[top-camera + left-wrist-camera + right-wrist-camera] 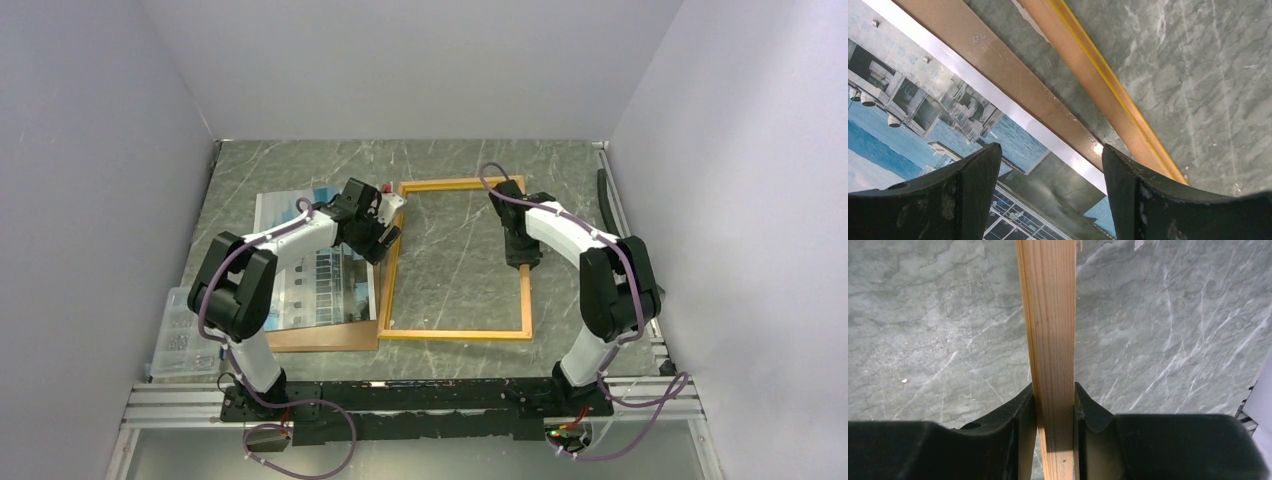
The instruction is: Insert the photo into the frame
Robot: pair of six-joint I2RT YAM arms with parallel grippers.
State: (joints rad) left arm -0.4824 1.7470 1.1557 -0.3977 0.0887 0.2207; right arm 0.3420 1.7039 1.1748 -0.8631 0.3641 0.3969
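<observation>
On the marble table, the frame lies pinched between right fingers.

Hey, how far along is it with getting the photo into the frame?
Early days. Done: only the setup, with the right hand clamped on the frame's right rail. In hand: the left hand hangs open over the photo's edge nearest the frame, gripping nothing. Left: the photo lies beside the frame on the brown backing board, so it has to be picked up and placed inside.
</observation>
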